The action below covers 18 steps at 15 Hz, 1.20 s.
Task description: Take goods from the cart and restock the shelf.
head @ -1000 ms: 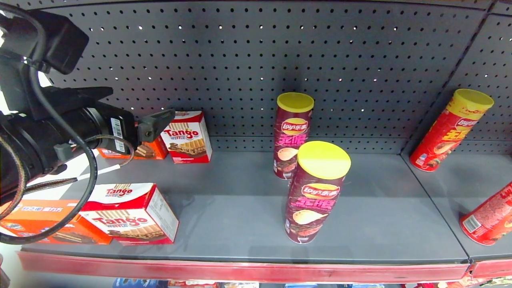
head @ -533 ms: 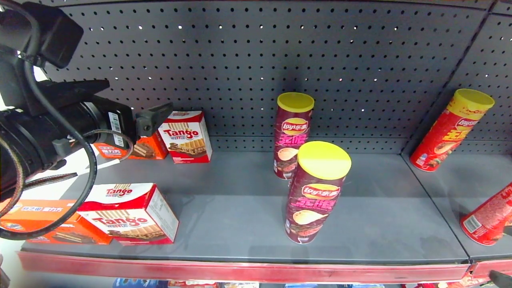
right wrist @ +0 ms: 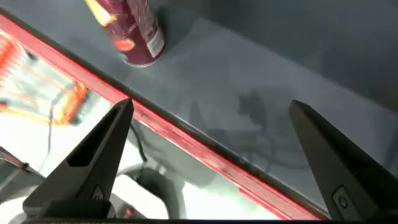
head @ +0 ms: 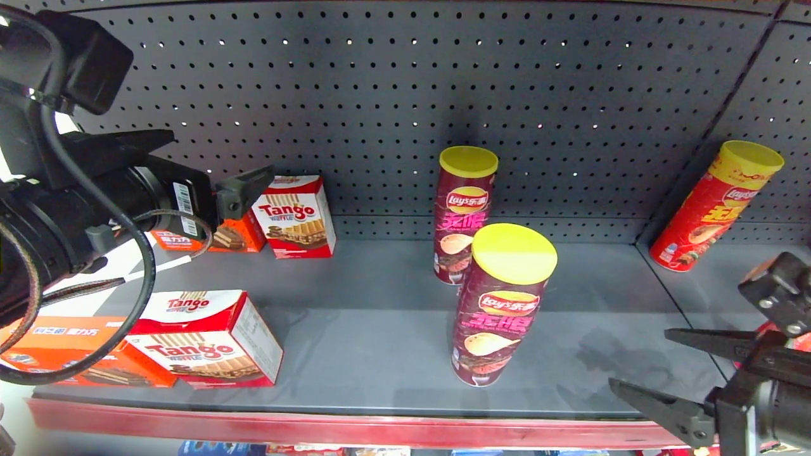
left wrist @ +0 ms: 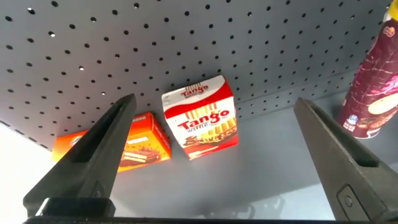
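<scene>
On the grey shelf (head: pixel 380 329) two maroon chip cans with yellow lids stand upright, one in front (head: pixel 500 304) and one behind (head: pixel 464 215). My left gripper (head: pixel 220 153) hangs open and empty at the shelf's left end, facing a red-and-white wafer box (left wrist: pixel 202 118) and an orange box (left wrist: pixel 140 140) by the back wall. At the lower right my right gripper (head: pixel 640 358) is open and empty, just above the shelf's red front edge (right wrist: pixel 186 134). The front can's base (right wrist: pixel 134 31) lies beyond it.
A second wafer box (head: pixel 209 339) and an orange box (head: pixel 70 354) sit at the front left. A red chip can (head: pixel 716 206) leans against the pegboard wall (head: pixel 405 95) on the neighbouring shelf. Bare deck lies between the boxes and the cans.
My right gripper has come into the head view at the lower right, in front of the shelf edge. The left gripper has barely shifted. The goods have not moved.
</scene>
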Available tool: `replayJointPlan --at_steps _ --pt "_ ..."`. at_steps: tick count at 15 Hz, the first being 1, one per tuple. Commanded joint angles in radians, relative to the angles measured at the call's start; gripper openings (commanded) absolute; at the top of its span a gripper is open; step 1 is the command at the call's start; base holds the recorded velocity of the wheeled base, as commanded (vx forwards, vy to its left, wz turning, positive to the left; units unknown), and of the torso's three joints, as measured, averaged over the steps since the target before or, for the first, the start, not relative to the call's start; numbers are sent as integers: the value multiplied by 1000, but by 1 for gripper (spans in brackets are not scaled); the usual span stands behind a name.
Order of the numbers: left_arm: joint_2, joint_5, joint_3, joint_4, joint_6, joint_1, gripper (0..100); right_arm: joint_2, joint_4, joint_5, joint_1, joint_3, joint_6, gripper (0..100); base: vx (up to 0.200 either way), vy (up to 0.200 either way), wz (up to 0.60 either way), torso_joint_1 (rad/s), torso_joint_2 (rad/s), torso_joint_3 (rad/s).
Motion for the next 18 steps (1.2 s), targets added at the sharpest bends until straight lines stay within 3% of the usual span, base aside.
replayJointPlan --at_steps 1,5,13,18 --pt "3 1 -5 0 1 0 100 138 -9 -37 12 -51 -2 100 0 0 0 0 0 0" --pt "4 -3 -10 -26 26 -2 100 257 -9 -55 12 -151 -2 100 0 0 0 0 0 0" --pt "10 -4 -13 -46 26 -3 100 429 -12 -58 30 -313 -23 100 0 0 0 0 0 0" --pt "12 -4 -14 -46 26 -2 100 445 -11 -58 45 -326 -23 100 0 0 0 0 0 0"
